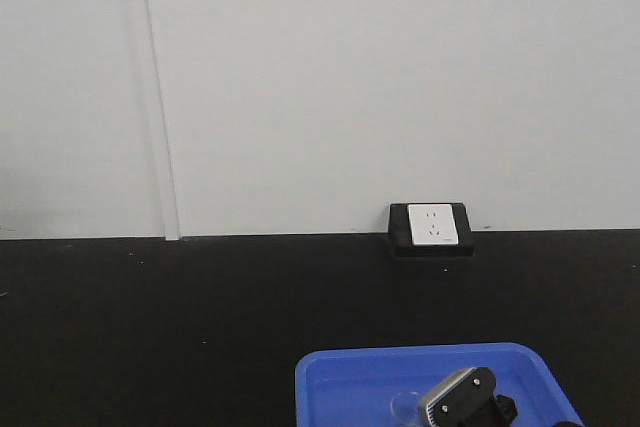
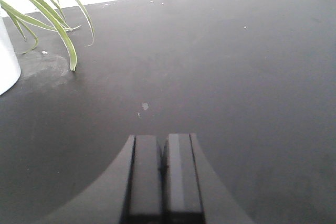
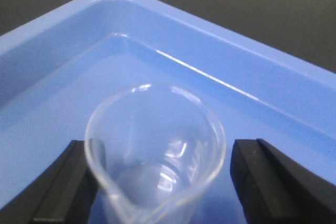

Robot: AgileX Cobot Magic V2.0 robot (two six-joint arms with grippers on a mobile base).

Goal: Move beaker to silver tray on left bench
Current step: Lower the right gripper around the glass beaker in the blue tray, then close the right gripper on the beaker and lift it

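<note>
The small clear glass cylindrical beaker [image 3: 157, 145] stands upright in a shallow blue plastic tray [image 3: 220, 61], near one of its rounded corners. The tray rests on a matte black worktop [image 1: 150, 327] backed by a white wall. Whether this is the left bench cannot be told.

The right gripper [image 3: 160, 182] is lowered around the beaker with its jaws wide. One black finger [image 3: 63, 187] sits against or just beside the glass, and the other [image 3: 273, 182] stands slightly off it. Nothing is gripped yet. The left gripper [image 2: 163, 177] hangs over bare worktop, its fingers pressed together and empty, near a green-leaved plant [image 2: 47, 14] in a white pot [image 2: 6, 61].

The step in hand appears to be the grasp. It would go best if the right gripper first centres itself so both pads meet the glass together. Otherwise the nearer finger is likely to push the beaker across the smooth plastic.

The pouring lip points toward the wrist camera, between the fingers, so the pads should land on the round wall below the flared rim. The closing should be slow and the squeeze moderate, since thin glass is both slippery and brittle.

A straight lift, high enough to clear the tray's raised wall, should come before any sideways swing. The shiny silver tray appears in no view, so the carry route cannot be judged.
</note>
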